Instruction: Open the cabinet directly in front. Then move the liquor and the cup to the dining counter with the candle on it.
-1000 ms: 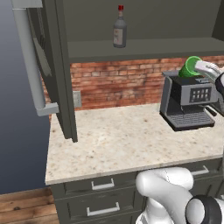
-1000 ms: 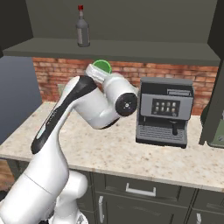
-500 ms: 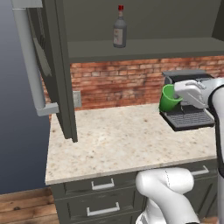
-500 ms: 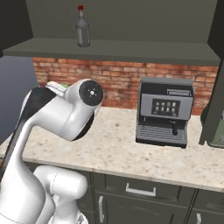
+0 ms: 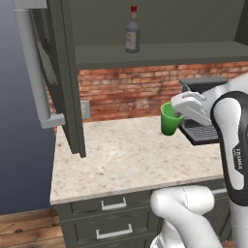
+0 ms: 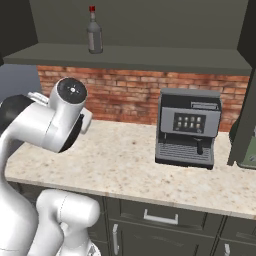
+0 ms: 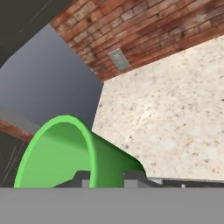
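Dark grey-green panels mark the cabinet (image 5: pixel 63 72), whose left door is swung open toward the camera in the left base view, its long silver bar handle (image 5: pixel 31 63) seen edge-on. Beneath it a beige speckled worktop (image 5: pixel 126 160) is backed by a red brick wall (image 5: pixel 131 92), with dark drawers (image 5: pixel 114 218) below. An espresso machine (image 6: pixel 187 127) stands on the worktop at the right; its small panel of buttons is seen in the right base view, but no writing on it can be read. The white arm (image 5: pixel 232 145) carries the word FRANKA along its dark side strip (legible in the left base view). It is bent sharply, the forearm reaching leftward in front of the machine, above the worktop. The liquor (image 5: pixel 132 30) stands upright on the open cabinet shelf; its pale label is too small to be read. The cup (image 5: pixel 169 118) is held by the gripper (image 5: pixel 183 112), the jaws being narrowly closed over its rim wall. In the hand view the cup's open green mouth (image 7: pixel 65 153) is seen close up, along with a wall outlet (image 7: pixel 118 59) on the brick.
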Tool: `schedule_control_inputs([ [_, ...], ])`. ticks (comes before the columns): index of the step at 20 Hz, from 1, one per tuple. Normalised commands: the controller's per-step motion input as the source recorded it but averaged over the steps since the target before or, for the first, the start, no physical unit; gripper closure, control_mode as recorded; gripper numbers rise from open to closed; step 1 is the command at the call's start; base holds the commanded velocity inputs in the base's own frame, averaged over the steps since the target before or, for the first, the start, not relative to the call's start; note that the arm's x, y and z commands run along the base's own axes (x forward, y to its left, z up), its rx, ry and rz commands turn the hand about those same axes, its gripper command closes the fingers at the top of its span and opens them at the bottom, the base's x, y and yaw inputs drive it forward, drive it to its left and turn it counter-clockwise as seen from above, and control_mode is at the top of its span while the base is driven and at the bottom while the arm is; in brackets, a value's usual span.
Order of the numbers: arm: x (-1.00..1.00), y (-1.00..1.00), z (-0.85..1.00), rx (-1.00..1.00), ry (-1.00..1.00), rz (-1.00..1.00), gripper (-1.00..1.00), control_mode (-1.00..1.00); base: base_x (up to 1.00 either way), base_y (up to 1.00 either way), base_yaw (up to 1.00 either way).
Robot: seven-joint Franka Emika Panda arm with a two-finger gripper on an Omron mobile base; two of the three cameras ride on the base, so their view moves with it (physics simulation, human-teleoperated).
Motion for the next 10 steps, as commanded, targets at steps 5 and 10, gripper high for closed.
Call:
schedule_control_inputs([
  [5, 0.0, 0.12, 0.0, -0.01, 0.05, -0.01, 1.0, -1.0, 0.0, 0.0, 0.0],
  [10, 0.0, 0.0, 0.0, 0.0, 0.0, 0.0, 1.0, -1.0, 0.0, 0.0, 0.0],
])
